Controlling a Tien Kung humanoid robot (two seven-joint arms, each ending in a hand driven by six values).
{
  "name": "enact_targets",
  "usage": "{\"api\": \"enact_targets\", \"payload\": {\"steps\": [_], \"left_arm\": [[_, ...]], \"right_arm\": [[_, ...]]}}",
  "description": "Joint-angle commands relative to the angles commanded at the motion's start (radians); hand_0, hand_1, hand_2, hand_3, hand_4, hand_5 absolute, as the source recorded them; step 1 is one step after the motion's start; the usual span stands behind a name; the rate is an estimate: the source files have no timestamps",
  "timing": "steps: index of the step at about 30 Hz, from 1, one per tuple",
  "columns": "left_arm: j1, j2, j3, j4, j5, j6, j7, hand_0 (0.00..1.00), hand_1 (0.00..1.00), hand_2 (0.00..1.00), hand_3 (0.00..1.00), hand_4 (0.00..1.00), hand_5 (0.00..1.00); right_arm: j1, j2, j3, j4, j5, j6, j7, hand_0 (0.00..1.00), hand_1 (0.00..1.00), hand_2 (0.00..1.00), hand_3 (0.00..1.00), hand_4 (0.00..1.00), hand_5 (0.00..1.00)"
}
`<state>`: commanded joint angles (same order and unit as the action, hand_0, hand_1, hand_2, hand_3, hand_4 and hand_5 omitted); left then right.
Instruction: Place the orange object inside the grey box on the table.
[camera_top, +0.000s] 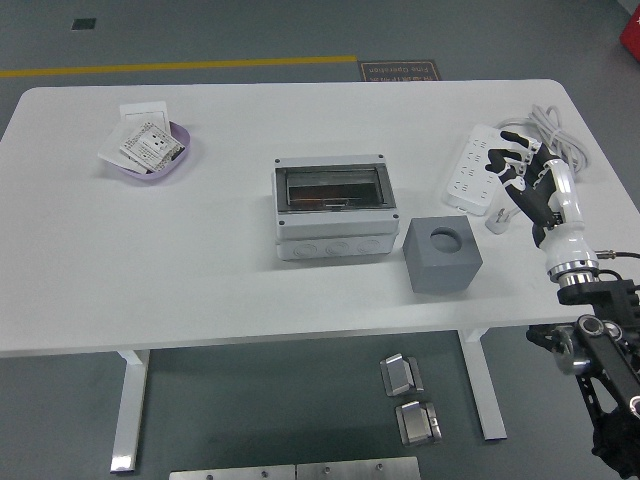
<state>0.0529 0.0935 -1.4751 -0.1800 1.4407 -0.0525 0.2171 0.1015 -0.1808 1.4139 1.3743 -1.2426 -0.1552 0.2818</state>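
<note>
A light grey enclosure (335, 207) with a clear hinged lid, which is down, stands at the table's middle. Through the lid I see a thin orange object (322, 201) lying inside. A dark grey cube (443, 253) with a round hole in its top sits just right of the enclosure. My right hand (516, 166) hovers at the table's right side, right of the cube, over the white power strip (476, 168). Its fingers are spread and hold nothing.
A purple bowl (180, 165) with white packets stands at the back left. The power strip's white cable (556, 128) coils at the back right, and a small white plug (499, 220) lies near my hand. Metal parts lie on the floor below the table.
</note>
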Motion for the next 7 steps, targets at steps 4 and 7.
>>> {"api": "enact_targets", "payload": {"steps": [4, 7], "left_arm": [[-0.004, 0.003, 0.006, 0.0, 0.001, -0.002, -0.003, 0.68, 0.685, 0.587, 0.658, 0.639, 0.388], [-0.005, 0.007, 0.008, 0.0, 0.001, -0.002, -0.003, 0.68, 0.685, 0.587, 0.658, 0.639, 0.388]], "right_arm": [[0.016, 0.003, -0.008, -0.004, -0.014, 0.0, 0.001, 0.704, 0.676, 0.734, 0.798, 0.925, 0.483], [0.022, 0.0, -0.011, -0.002, -0.024, 0.0, -0.001, 0.704, 0.676, 0.734, 0.798, 0.925, 0.483]]}}
